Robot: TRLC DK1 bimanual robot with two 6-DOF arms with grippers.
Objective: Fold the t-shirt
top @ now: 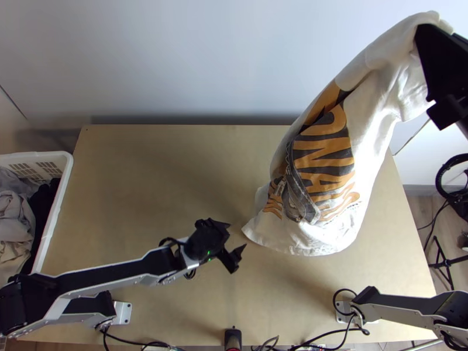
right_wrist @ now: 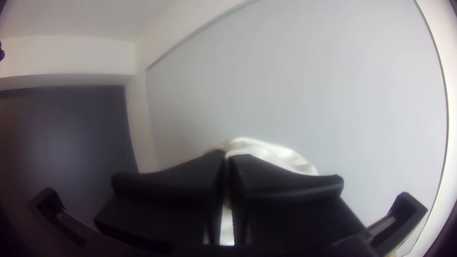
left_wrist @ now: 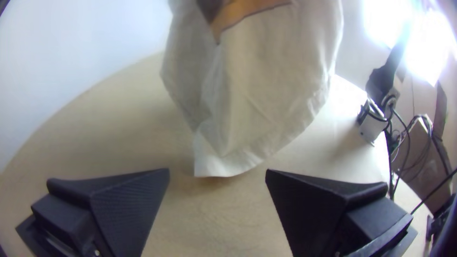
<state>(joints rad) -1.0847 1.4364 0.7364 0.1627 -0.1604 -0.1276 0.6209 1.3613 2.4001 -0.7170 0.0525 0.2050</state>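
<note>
Currently listed: one white T-shirt [top: 383,137], orange-and-dark print [top: 324,158] displayed, held up at the bench's right side and draped loosely in soft folds, unfolded. Its upper end is gripped by the right end effector [top: 422,36], whose fingers are closed on the cloth. The lower hem [top: 292,248] is hung over the middle-right of the bench [top: 146,175]; whether the wood is touched cannot be told. Left end effector [top: 237,235]: positioned over the bench near the hem's left corner, fingers spread wide, nothing held between them. Also recorded: a white basket [top: 68,169], placed at the bench's left edge and filled with bunched clothes [top: 14,225]; black cables [top: 327,334], strung along the near edge.
</note>
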